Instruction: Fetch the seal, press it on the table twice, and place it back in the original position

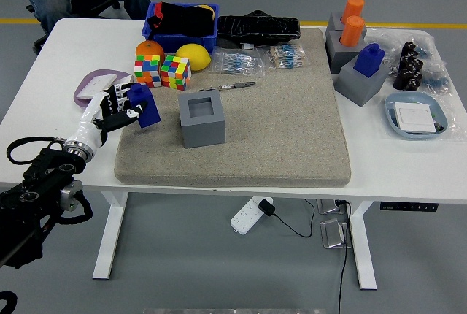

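My left hand (120, 104) is shut on a blue seal (144, 106) and holds it low over the left edge of the grey felt mat (277, 124), tilted. A grey block holder (202, 117) with an empty square socket stands on the mat to the right of the seal. A second blue seal (369, 60) sits in another grey holder (359, 82) at the right. My right arm is out of view.
Two colourful cubes (166, 70), an orange (149, 49), a lemon (193, 56) and a pen (228, 86) lie behind the hand. A purple dish (93, 84) is to its left. A blue bin (182, 25), orange cylinders (353, 20) and a blue plate (416, 115) are farther off. A person sits at the top left.
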Robot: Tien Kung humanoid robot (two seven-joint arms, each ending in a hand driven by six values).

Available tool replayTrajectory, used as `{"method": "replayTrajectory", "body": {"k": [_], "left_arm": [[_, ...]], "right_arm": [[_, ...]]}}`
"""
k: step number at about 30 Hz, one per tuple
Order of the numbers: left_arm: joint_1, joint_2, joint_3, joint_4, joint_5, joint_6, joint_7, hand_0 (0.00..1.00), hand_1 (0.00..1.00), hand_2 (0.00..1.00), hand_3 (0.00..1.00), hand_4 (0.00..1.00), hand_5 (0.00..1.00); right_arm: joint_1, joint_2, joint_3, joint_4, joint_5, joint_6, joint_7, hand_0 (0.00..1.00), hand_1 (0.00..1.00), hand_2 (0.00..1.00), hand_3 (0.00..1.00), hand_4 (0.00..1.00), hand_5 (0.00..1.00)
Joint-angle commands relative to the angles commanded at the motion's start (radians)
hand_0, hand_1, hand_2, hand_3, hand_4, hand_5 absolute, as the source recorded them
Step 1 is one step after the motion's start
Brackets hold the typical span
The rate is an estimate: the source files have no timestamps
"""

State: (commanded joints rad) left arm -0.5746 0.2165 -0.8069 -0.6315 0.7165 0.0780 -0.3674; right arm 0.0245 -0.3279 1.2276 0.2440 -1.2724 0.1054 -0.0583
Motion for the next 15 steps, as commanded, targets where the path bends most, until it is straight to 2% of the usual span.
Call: {"method": "replayTrajectory", "body": {"k": [15], "left_arm": [[0.049,-0.014,0.006,-0.013,0.004,0.005,0.005,0.735,0.607,0.457,0.663,0.597,0.002]], "right_arm": [[-0.005,0.0,-0.003,0.001,0.001,0.002,0.003,0.76,0.671,0.648,0.615,0.788,0.495]]}}
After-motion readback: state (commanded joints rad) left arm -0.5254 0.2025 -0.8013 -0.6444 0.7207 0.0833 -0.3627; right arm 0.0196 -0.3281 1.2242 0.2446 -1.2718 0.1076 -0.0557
